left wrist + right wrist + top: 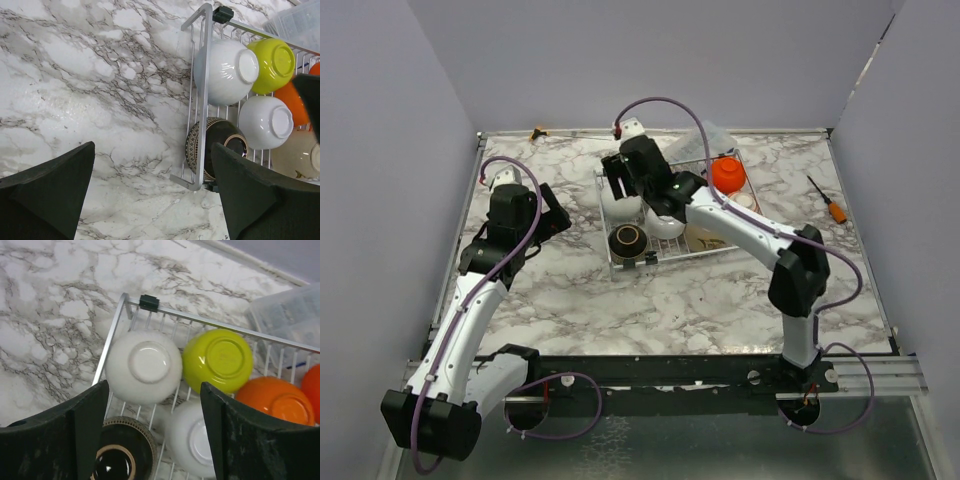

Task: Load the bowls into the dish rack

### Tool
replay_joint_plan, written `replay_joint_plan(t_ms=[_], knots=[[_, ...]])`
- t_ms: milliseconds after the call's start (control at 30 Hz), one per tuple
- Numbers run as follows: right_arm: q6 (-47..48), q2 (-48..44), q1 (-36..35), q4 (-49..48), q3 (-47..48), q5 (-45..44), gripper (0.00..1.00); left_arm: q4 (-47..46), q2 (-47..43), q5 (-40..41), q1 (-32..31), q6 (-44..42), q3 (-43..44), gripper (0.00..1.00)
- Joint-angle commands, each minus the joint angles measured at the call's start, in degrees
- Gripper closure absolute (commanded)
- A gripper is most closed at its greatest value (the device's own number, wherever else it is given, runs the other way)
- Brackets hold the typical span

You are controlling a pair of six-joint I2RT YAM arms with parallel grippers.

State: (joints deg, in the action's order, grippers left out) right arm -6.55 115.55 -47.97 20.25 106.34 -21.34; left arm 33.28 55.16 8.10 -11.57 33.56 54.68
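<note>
The silver wire dish rack (660,255) stands at mid-table and holds upside-down bowls. In the right wrist view I see a white bowl (143,365), a lime-yellow bowl (217,360), an orange bowl (275,400), a second white bowl (192,440) and the dark brown bowl (117,455). My right gripper (155,435) hovers open and empty above the rack's left end (625,190). My left gripper (150,200) is open and empty over bare marble left of the rack (202,100), with the brown bowl (215,145) just beyond the rail.
An orange-handled screwdriver (828,200) lies at the right of the table. A clear plastic container (290,315) sits behind the rack. A small yellow item (537,132) lies at the back left edge. Walls close in the table on three sides.
</note>
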Motion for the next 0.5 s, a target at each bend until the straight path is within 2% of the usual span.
replay_joint_plan(t_ms=[0,233,367,467], knots=[[-3.39,-12.48,0.66,-2.38,-9.44,-9.45,0.21,1.01,-2.22,-1.70,0.35,-4.16,3.21,0.01],[-6.62,-35.30,0.77,-0.15,-31.36,-21.17,0.14,0.62,-4.75,-0.52,0.32,-9.51,5.21,0.01],[-11.16,-48.85,0.79,6.13,-40.60,-25.41,0.14,-0.06,-7.95,0.65,0.32,-12.00,5.33,0.01],[-16.33,-57.51,0.77,14.37,-43.52,-29.57,0.14,-0.63,-11.20,2.14,0.29,-13.61,4.84,0.01]])
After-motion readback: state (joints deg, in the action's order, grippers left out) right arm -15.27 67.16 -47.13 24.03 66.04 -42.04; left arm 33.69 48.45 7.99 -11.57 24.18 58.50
